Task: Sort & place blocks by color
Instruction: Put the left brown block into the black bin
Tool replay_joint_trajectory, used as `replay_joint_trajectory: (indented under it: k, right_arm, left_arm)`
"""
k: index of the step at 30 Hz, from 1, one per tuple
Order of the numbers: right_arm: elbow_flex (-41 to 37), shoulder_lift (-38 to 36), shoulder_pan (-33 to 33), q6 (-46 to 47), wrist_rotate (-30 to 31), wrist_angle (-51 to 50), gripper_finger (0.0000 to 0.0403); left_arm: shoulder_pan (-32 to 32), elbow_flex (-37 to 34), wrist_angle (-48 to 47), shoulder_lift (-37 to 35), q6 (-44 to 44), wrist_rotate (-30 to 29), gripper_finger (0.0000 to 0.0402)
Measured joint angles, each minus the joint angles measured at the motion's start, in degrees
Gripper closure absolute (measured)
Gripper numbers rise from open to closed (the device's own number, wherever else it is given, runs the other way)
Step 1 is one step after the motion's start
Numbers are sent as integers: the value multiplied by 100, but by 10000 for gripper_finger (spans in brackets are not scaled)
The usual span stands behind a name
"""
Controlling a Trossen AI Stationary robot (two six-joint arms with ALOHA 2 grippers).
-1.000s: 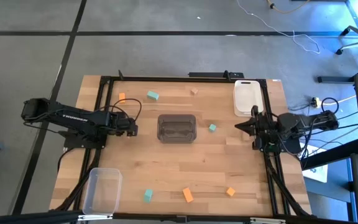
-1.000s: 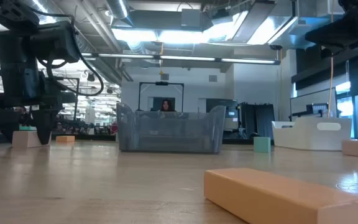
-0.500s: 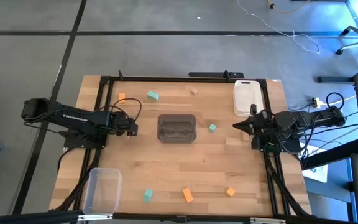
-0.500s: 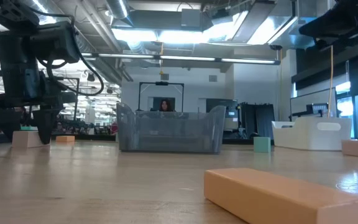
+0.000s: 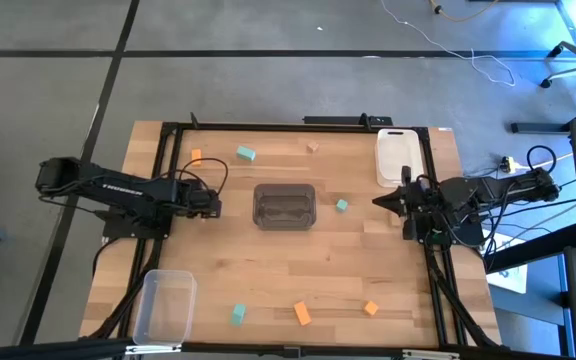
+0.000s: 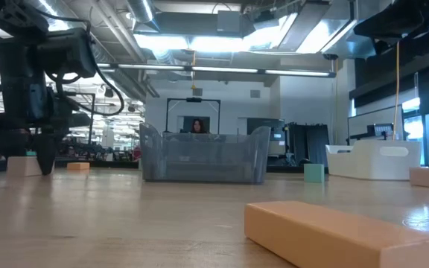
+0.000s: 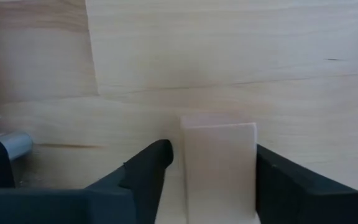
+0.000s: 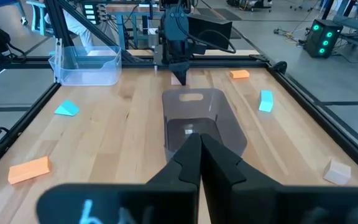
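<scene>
Your left gripper [image 7: 210, 163] straddles one tan block [image 7: 219, 168], fingers not clamped. Your right gripper [image 5: 379, 201] clenched, empty. Beyond: three teal blocks [image 5: 246, 153], three orange blocks [image 5: 302, 313], second tan block [image 5: 312, 146] on bench [image 5: 218, 260].

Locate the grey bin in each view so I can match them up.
High: bin at picture centre.
Low: bin mid-picture, far back.
Left wrist: not in it.
Right wrist: bin centre, just ahead of the right gripper.
Shared landmark: left gripper beside the bin; far left in low, beyond the bin in right wrist.
</scene>
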Motion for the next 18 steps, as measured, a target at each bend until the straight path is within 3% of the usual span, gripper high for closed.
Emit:
replay_joint_trajectory:
  k: [6,11,18]
  right_arm:
    - [-1,0,2,-23,0,0,393]
    - [0,0,0,-24,0,-2,393]
    - [0,0,2,12,97,-4,393]
  left_arm:
    - [0,17,-2,76,37,128,278]
    - [0,77,-91,-9,201,206,280]
    - [-1,763,-369,0,795,559,280]
